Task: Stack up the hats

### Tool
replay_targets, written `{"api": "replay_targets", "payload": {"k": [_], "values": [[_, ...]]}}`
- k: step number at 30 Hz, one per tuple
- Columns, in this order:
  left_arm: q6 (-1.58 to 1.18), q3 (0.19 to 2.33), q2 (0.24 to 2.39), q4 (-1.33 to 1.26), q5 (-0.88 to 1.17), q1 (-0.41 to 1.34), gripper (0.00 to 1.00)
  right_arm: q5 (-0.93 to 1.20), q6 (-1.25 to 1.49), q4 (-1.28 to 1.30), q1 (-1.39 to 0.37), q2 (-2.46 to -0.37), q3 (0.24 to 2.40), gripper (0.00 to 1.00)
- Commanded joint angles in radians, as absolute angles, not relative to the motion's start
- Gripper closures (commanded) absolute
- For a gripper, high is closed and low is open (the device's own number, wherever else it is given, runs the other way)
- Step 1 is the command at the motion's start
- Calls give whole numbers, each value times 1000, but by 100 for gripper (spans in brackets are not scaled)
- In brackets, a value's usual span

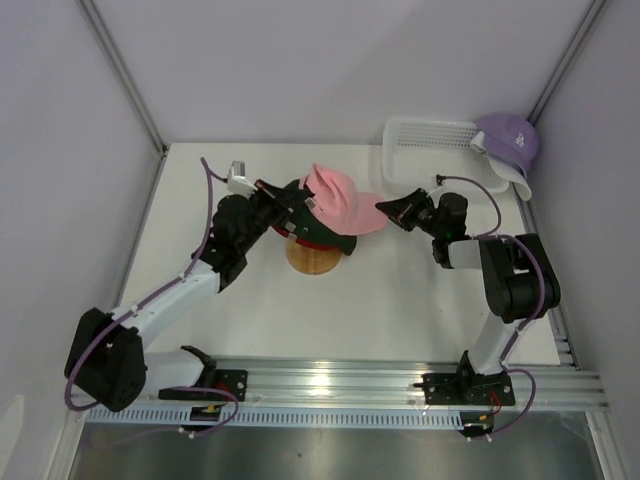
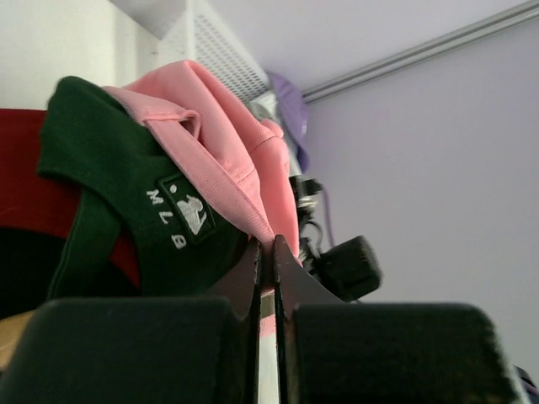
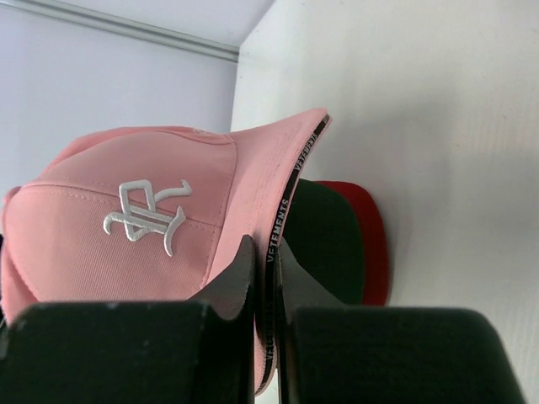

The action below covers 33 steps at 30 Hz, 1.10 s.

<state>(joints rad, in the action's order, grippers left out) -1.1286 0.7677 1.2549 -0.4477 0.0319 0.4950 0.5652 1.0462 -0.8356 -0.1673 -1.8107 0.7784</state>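
Though invisible overhead, right-wrist view's white logo (image 3: pixel 147 215) on pink cap (image 3: pixel 67 252).

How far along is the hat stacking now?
Done: red cap and dark cap sit stacked on the wooden stand. In hand: the pink cap lies on top, left gripper pinching its back, right gripper its brim. Left: the lavender cap at the basket.

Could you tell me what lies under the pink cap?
Under the pink cap sits a dark cap with an MLB patch, a red brim beneath it, then the wooden stand, its top covered.
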Motion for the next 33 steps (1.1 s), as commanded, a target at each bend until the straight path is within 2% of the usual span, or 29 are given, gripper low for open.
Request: {"api": "replay_targets", "payload": {"k": [1,6,15,26,33], "values": [[-1011,879,1129,-291,-44,489,99,545,951,-762,-158,-1753,764,100],[-1009,862,1034,-160,-117,479,99,532,956,-750,-155,-1740,752,100],[-1106,652,895,-17,-187,442,99,526,968,-793,-163,-1825,742,100],[-1198,457,733,189,-161,276,99,509,943,-802,-195,-1982,781,100],[-1115,434,842,120,-94,232,99,505,930,-828,-245,-2082,844,100]]}}
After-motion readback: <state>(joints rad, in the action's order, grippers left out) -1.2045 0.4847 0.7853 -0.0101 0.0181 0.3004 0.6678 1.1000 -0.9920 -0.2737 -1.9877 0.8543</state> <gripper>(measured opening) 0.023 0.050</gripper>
